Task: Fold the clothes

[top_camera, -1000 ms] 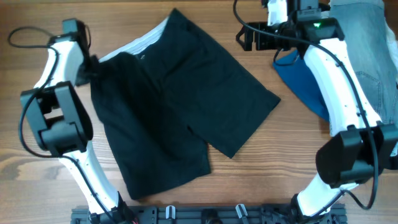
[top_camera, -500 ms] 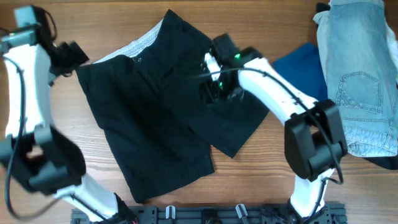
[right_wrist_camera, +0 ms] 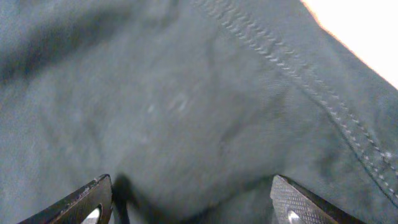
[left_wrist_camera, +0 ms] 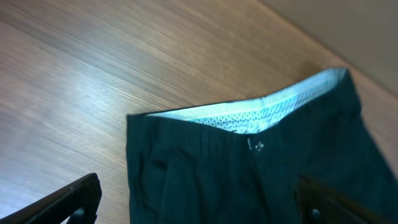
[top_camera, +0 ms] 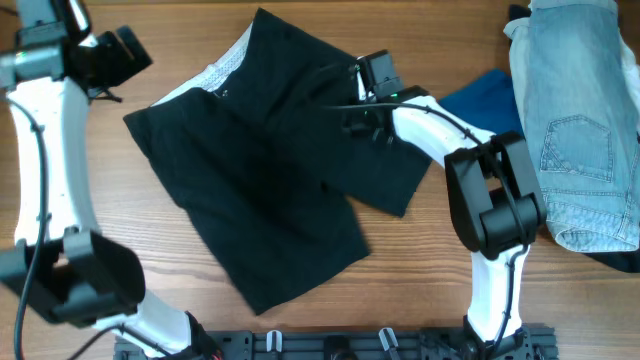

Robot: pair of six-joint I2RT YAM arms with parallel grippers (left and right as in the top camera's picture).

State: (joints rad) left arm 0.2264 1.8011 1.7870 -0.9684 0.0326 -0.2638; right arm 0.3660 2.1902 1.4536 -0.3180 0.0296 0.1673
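On the wooden table, black shorts spread flat at a slant in the middle, pale waistband toward the far side. Jeans at the right edge, blue cloth just beside. Left arm reared up along the left edge, left claw gaping wide and empty near the waistband corner. Right arm reaching inward, right claw spread wide, low over the fabric of the right leg.

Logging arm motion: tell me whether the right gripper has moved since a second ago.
Yes. The right gripper went leftward and slightly down-frame, away from the blue cloth and onto the black shorts.
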